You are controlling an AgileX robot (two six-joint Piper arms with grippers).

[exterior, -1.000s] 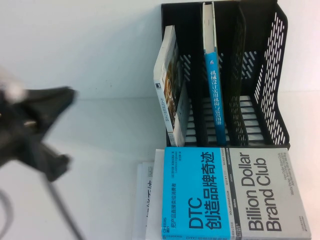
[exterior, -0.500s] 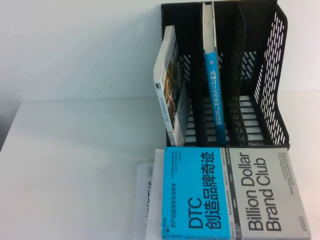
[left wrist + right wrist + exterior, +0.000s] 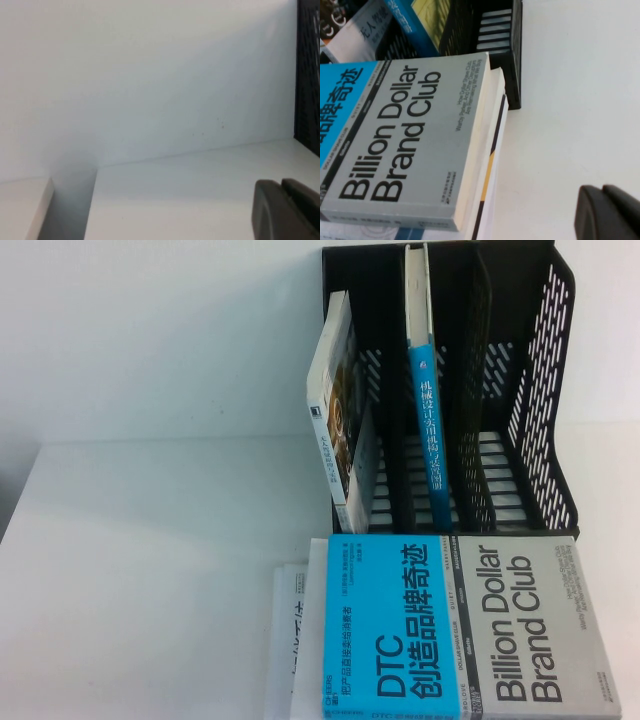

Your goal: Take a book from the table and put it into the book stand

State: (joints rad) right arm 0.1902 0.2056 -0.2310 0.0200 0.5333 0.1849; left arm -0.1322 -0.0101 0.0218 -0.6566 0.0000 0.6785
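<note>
Inside the black perforated plastic book stand (image 3: 520, 390) I see the thick blue-spined book (image 3: 427, 420) upright; both grippers' finger state I cannot tell: left gripper (image 3: 287, 210) over bare white counter (image 3: 175, 200), right gripper (image 3: 610, 215) beside the grey-and-blue "Billion Dollar Brand Club" book (image 3: 405, 135).

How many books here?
5: the book and a white book in the book stand; Billion Dollar Brand Club on the table, two beneath; maybe more; left pincer, right pincer aside.

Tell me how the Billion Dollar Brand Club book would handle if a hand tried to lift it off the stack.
The Billion Dollar Brand Club book looks thick, so probably stiff and fairly heavy. Its cover looks smooth, so perhaps slippery. It lies flat on other books before the book stand, leaving little edge to grip. The left hand and right hand show only in their wrist views.
</note>
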